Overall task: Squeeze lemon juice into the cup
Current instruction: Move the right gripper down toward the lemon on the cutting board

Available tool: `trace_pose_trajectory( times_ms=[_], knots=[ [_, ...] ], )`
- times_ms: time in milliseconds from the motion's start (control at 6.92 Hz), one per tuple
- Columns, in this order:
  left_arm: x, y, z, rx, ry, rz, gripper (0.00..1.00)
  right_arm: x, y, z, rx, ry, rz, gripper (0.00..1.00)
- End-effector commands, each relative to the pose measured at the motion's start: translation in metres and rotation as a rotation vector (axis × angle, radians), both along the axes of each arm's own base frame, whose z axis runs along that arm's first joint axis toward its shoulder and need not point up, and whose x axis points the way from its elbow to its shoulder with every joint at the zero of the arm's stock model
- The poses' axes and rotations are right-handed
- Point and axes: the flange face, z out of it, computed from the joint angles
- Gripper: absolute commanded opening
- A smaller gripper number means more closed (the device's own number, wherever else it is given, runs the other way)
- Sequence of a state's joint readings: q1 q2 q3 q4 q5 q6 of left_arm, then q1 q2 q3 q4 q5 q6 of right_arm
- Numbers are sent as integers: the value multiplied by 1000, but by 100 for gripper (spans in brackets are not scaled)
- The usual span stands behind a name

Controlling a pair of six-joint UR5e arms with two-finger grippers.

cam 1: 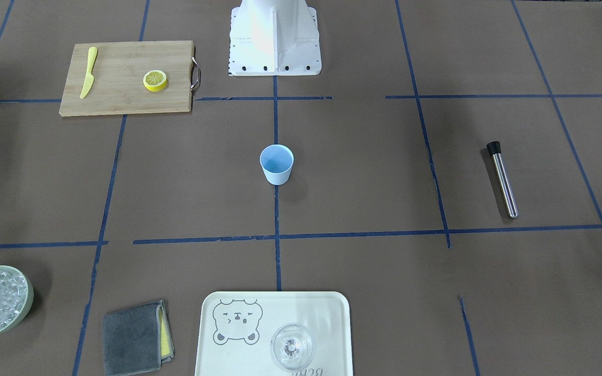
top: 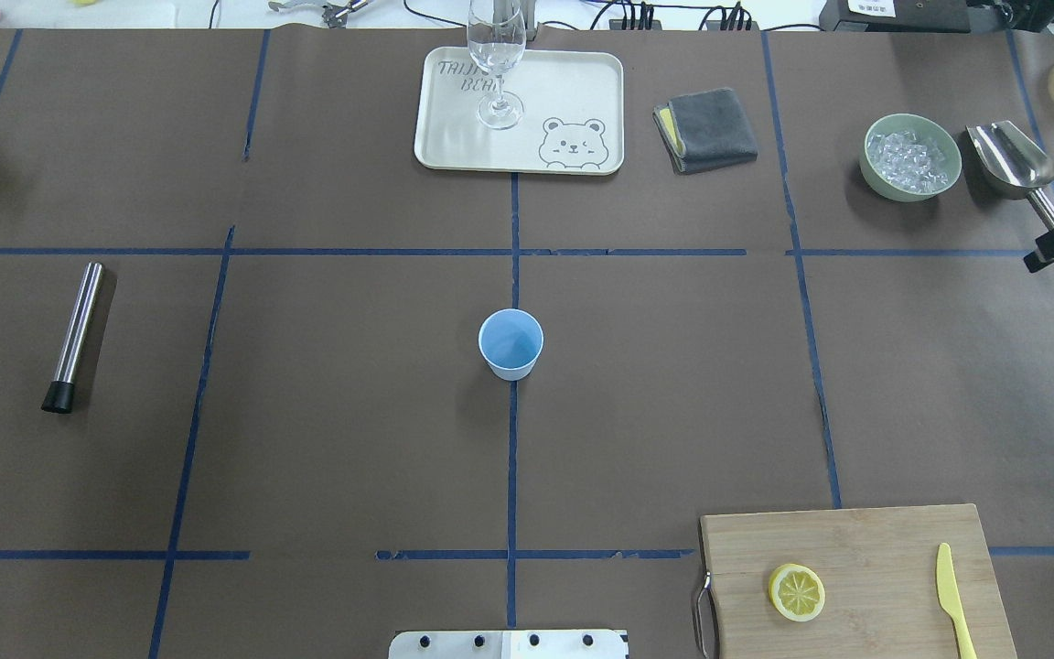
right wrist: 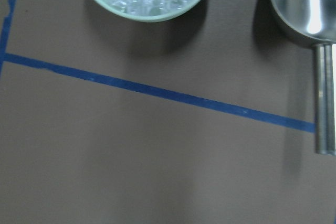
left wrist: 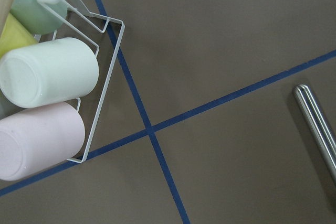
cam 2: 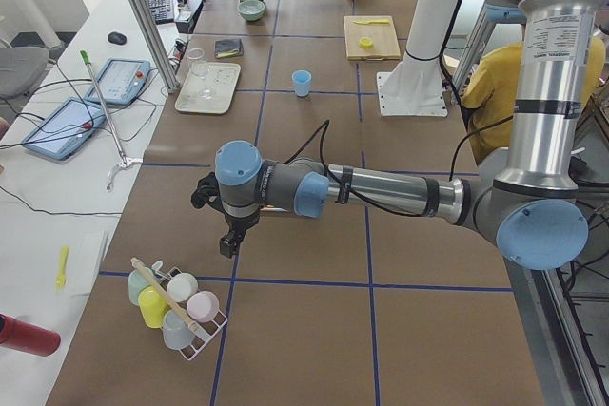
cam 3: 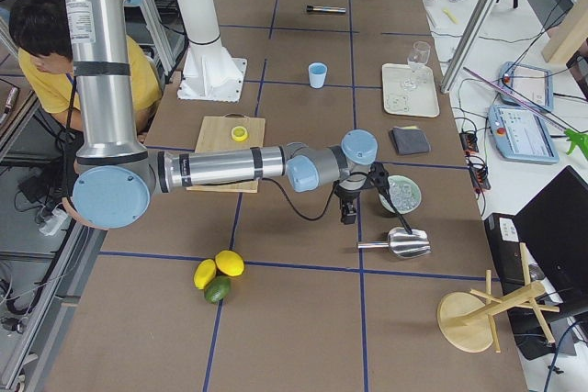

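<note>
Lemon slice (top: 797, 592) lies face-up on the cutting board (top: 865, 540), near right, beside the yellow knife (top: 955, 599), ready for picking; pale-blue cup (top: 510, 343) stands upright mid-table, probably so either arm can reach it; left gripper (cam 2: 228, 242) and right gripper (cam 3: 348, 215) hang out at the table ends, both open.

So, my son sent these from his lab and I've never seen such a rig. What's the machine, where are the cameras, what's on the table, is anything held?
It's a robot with two arms, each with a two-finger gripper. Two cameras look down on the table, one facing the robot, one behind it; two look from its ends; one sits on each wrist. On it are a blue cup, a cutting board with a lemon slice and a knife, a tray with a glass, a cloth, a bowl of ice, a scoop and a metal rod. The left gripper hangs near a rack of cups, the right gripper near the bowl; neither seems to hold anything.
</note>
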State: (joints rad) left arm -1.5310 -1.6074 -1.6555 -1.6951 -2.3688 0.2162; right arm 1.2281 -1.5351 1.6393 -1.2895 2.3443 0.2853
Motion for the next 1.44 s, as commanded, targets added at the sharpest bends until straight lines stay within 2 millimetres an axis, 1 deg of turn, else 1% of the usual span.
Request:
trace_pose_trajectory(
  times_ms=[0, 144, 289, 433, 578, 722, 867, 1011, 1156, 1300],
  knots=[
    [0, -1, 0, 15, 0, 1, 100, -54, 61, -50, 15, -53, 56, 100],
    [1, -1, 0, 25, 0, 3, 100, -81, 100, -85, -52, -74, 88, 100],
    [1, 6, 8, 12, 0, 3, 100, -102, 139, -105, -81, -68, 90, 100],
    [1, 7, 8, 12, 1, 3, 100, -125, 164, -130, -120, -85, 96, 100],
    [1, 8, 6, 14, 2, 2, 100, -167, 200, -152, -143, -74, 115, 100],
    [0, 12, 10, 6, 1, 2, 100, -202, 239, -173, -138, -78, 113, 100],
    [0, 12, 10, 8, 1, 2, 100, -227, 265, -176, -148, -67, 119, 100],
    [0, 12, 9, 10, 1, 3, 100, -257, 296, -174, -68, -33, 117, 100],
    [0, 12, 9, 10, 1, 3, 100, -268, 310, -174, -68, -19, 119, 100],
    [0, 12, 5, 18, 2, 3, 100, -270, 313, -174, -82, -13, 126, 100]
  ],
)
